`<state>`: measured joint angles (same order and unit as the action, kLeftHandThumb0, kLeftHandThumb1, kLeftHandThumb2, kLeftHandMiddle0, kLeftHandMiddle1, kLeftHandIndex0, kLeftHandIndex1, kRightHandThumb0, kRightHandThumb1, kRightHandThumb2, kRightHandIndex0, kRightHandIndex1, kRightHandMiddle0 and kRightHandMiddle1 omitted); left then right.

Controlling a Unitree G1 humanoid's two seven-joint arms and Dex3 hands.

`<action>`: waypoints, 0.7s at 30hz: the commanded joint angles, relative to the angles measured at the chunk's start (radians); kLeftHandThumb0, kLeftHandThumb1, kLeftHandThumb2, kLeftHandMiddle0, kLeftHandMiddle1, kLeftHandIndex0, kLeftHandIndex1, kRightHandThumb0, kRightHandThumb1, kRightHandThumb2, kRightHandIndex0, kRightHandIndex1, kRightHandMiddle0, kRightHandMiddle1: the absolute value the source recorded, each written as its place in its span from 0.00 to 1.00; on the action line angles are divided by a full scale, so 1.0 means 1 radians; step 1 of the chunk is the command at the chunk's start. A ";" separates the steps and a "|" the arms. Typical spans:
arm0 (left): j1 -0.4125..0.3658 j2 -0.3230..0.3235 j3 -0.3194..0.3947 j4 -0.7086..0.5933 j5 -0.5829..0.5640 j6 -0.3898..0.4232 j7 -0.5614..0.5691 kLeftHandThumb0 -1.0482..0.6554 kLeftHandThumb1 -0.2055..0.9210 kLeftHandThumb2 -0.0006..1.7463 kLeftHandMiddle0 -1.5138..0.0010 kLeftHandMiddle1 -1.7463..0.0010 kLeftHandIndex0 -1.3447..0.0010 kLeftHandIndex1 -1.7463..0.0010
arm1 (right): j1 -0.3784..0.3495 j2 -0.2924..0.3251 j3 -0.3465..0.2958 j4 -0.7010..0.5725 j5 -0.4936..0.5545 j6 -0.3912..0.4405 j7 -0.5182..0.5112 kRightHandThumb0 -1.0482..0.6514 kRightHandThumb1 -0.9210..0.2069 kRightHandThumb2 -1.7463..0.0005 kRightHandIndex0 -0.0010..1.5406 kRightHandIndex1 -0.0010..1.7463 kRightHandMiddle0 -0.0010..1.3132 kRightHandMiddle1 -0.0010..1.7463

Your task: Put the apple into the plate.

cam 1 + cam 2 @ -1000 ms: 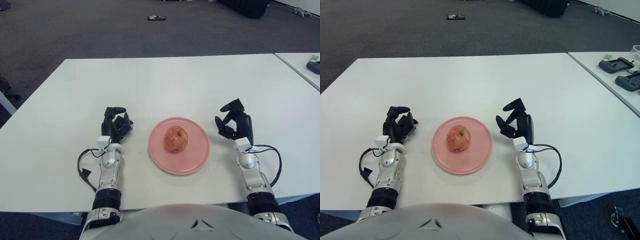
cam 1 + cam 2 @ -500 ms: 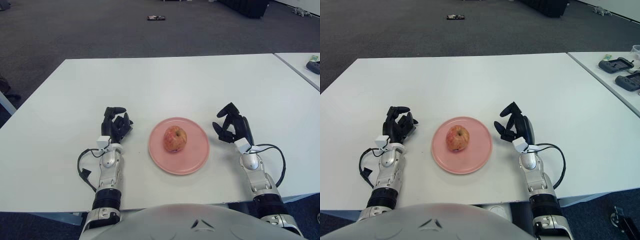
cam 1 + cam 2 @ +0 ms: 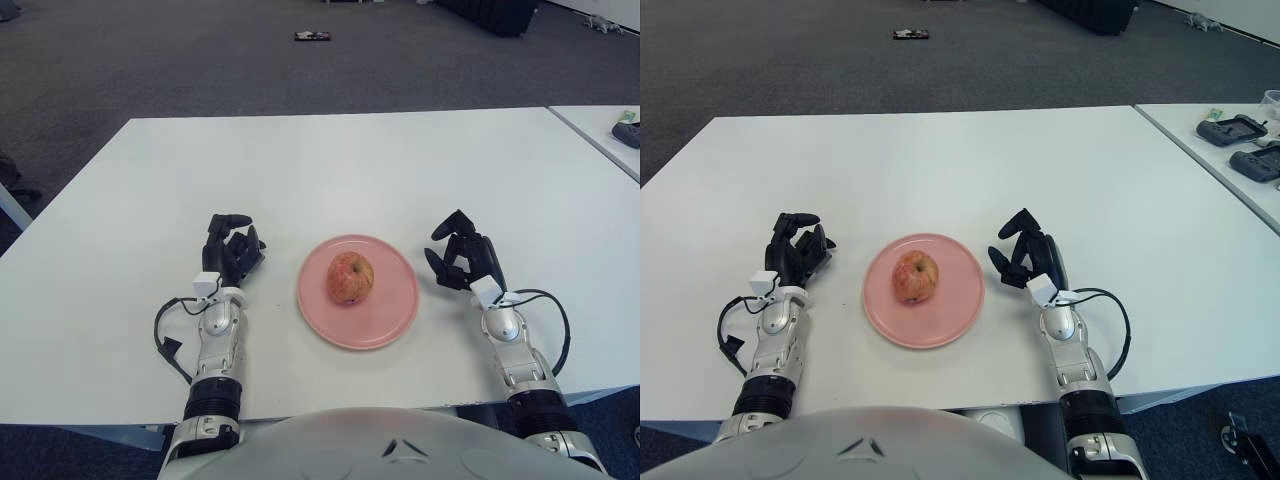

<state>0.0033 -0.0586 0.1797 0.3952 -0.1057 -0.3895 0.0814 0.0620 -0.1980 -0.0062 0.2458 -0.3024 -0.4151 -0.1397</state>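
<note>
A red and yellow apple (image 3: 351, 277) rests in the middle of a pink plate (image 3: 392, 317) on the white table (image 3: 330, 170). My right hand (image 3: 458, 262) is on the table just right of the plate, fingers relaxed and holding nothing. My left hand (image 3: 232, 248) lies parked on the table left of the plate, fingers loosely curled and empty. Neither hand touches the apple or the plate.
A second white table (image 3: 1230, 140) stands at the right with dark controllers (image 3: 1232, 129) on it. A small dark object (image 3: 312, 36) lies on the grey carpet far ahead. The table's front edge is close to my body.
My right hand has lowered and drawn back a little to the right of the plate. The apple, the plate and my left hand have not moved.
</note>
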 commanded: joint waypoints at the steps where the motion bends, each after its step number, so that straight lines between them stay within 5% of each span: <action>1: 0.027 0.008 0.003 0.019 0.006 0.043 0.006 0.39 0.78 0.50 0.55 0.00 0.74 0.00 | 0.003 0.018 0.002 -0.007 0.017 0.032 0.000 0.39 0.24 0.49 0.52 1.00 0.27 1.00; 8: 0.032 0.011 -0.001 0.005 0.006 0.060 0.003 0.39 0.78 0.50 0.55 0.00 0.74 0.00 | 0.007 0.057 -0.014 -0.020 0.118 0.095 0.047 0.40 0.18 0.53 0.44 0.81 0.24 1.00; 21: 0.036 0.008 -0.001 -0.009 -0.002 0.065 0.000 0.39 0.78 0.50 0.55 0.00 0.74 0.00 | 0.000 0.145 -0.060 -0.041 0.264 0.181 0.057 0.40 0.14 0.57 0.40 0.71 0.22 1.00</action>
<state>0.0132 -0.0503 0.1754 0.3650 -0.1056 -0.3538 0.0811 0.0666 -0.0680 -0.0561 0.2179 -0.0598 -0.2611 -0.0770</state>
